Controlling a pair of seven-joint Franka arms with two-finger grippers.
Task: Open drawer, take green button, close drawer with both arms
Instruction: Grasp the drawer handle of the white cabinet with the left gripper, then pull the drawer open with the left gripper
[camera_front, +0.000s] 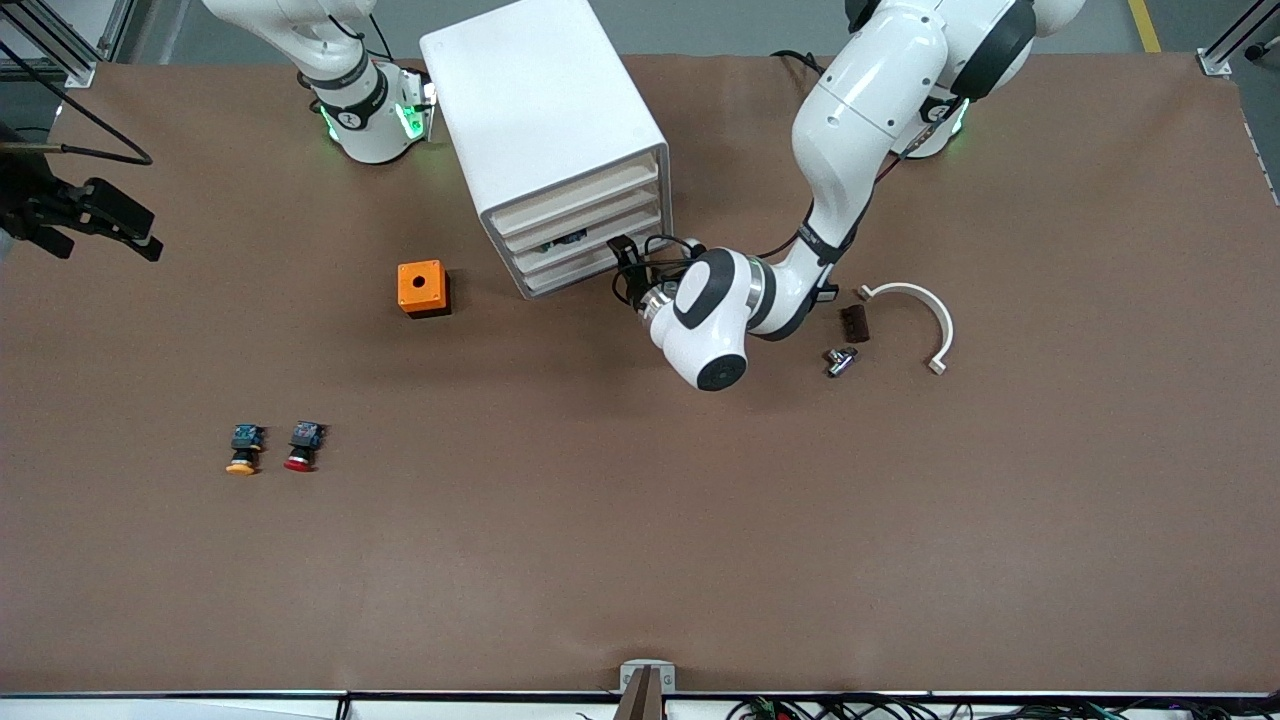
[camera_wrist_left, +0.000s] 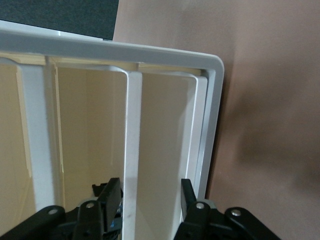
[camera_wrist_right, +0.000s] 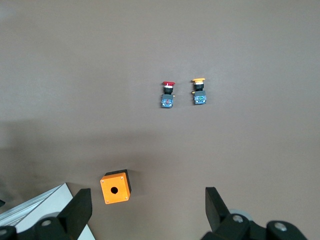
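Note:
The white drawer cabinet (camera_front: 545, 120) stands on the brown table near the robots' bases, all its drawers about flush. My left gripper (camera_front: 628, 268) is at the front of the lower drawers, at the end toward the left arm. In the left wrist view the left gripper (camera_wrist_left: 150, 196) is open, its fingers (camera_wrist_left: 112, 194) astride a white drawer-front rail (camera_wrist_left: 132, 150). The green-capped button is hidden; a dark and blue item (camera_front: 566, 240) shows in a drawer gap. My right gripper (camera_wrist_right: 146, 200) is open and empty, high over the table beside the orange box (camera_wrist_right: 115, 186).
The orange box with a hole (camera_front: 423, 288) sits beside the cabinet toward the right arm's end. A yellow-capped button (camera_front: 243, 450) and a red-capped button (camera_front: 303, 446) lie nearer the front camera. A white curved piece (camera_front: 915, 310), a dark block (camera_front: 853, 322) and a metal part (camera_front: 840, 360) lie beside the left arm.

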